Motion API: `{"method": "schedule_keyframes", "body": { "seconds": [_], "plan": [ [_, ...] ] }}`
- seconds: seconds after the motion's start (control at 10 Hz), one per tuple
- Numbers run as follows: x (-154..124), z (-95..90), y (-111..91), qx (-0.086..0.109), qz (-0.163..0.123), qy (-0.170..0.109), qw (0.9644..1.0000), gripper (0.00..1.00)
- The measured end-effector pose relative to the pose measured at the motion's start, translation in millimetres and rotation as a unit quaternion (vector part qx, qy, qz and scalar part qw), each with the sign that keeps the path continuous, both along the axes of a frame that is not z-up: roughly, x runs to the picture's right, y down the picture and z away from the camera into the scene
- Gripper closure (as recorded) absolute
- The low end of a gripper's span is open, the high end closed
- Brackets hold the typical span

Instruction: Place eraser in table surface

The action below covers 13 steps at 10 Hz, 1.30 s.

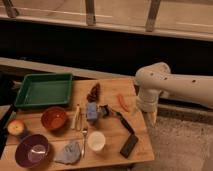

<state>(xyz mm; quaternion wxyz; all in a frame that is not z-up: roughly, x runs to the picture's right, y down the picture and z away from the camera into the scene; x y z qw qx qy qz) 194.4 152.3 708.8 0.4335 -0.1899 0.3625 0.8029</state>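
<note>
The eraser (129,145), a small flat black block, lies on the table surface (111,135) near its front right corner, right of the white cup (95,140). A thinner, longer black stick (123,122) lies just behind it. My gripper (150,118) hangs down from the white arm (172,87) just off the table's right edge, above the floor. It is apart from the eraser, up and to its right, and nothing shows in it.
A green tray (44,89) stands back left. An orange bowl (54,118), purple bowl (32,150), apple (16,127), grey cloth (69,152), blue object (91,112), brown item (93,92), orange piece (122,102) and utensils (78,119) lie on the table.
</note>
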Motion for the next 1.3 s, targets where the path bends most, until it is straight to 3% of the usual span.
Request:
{"method": "schedule_keyframes", "body": {
  "seconds": [0.3,0.6,0.8,1.3],
  "plan": [
    [-13.3,11.4,31.7,-0.04,0.004,-0.021,0.999,0.35],
    [-21.7,26.0,66.7,-0.091,0.04,-0.049,0.9938,0.35],
    [-25.6,36.3,87.6,-0.121,0.056,-0.05,0.9898,0.35],
    [-25.4,46.4,109.3,-0.164,0.085,-0.051,0.9814,0.35]
  ]
}}
